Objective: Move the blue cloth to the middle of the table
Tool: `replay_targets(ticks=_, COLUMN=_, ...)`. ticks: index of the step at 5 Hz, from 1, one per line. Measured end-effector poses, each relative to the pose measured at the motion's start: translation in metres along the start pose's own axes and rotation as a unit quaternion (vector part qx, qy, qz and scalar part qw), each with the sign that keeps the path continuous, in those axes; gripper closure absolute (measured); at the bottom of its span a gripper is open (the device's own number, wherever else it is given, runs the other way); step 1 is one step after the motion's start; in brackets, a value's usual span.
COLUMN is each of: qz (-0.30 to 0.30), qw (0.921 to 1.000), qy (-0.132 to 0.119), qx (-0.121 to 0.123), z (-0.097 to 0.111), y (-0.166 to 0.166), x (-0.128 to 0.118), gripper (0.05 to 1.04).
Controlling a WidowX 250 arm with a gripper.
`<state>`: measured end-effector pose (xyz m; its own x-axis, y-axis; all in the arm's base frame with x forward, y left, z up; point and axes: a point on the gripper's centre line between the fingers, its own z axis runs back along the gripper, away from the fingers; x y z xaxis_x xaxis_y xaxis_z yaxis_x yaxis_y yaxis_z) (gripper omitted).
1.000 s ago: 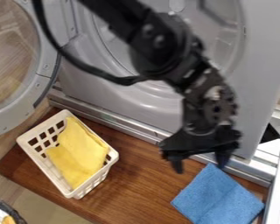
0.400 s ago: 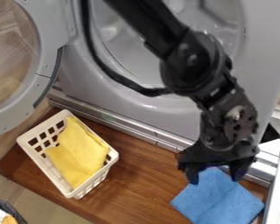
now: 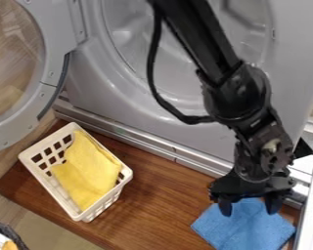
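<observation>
The blue cloth (image 3: 245, 228), matte and roughly square, lies spread flat and turned cornerwise. Its upper part sits beneath and between the parted fingers (image 3: 226, 208), the rest extending below them; whether they touch it is unclear.

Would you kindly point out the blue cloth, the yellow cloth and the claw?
Blue cloth (image 3: 247, 233): camera view, on its uncovered lower part.
Yellow cloth (image 3: 88, 170): camera view, on its middle.
Claw (image 3: 249, 212): camera view, midway between its fingertips.

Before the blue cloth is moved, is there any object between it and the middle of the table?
Nothing visible stands between the blue cloth and the table's middle; the white basket sits left of that path in the picture.
</observation>
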<state>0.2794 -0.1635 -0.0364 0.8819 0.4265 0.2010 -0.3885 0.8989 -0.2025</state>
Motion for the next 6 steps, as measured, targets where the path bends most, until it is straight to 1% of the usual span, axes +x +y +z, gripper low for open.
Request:
replay_targets(ticks=1, qz=0.001, qw=0.9999, qy=0.009, qx=0.011, z=-0.012, y=0.006, x=-0.006, gripper=0.083)
replay_targets(ticks=2, qz=-0.001, qw=0.9999, qy=0.007, qx=0.009, z=-0.025, y=0.008, x=-0.011, gripper=0.083)
replay_targets(ticks=3, qz=0.007, qw=0.9999, qy=0.0, qx=0.009, z=-0.032, y=0.01, x=-0.012, gripper=0.082)
replay_targets(ticks=4, qz=0.006, qw=0.9999, qy=-0.001, qx=0.011, z=-0.033, y=0.013, x=-0.014, gripper=0.082)
replay_targets(ticks=5, qz=0.011, qw=0.9997, qy=0.003, qx=0.019, z=-0.032, y=0.021, x=-0.018, gripper=0.082)
replay_targets(ticks=6, qz=0.022, qw=0.9989, qy=0.002, qx=0.041, z=-0.029, y=0.035, x=-0.019, gripper=0.082)
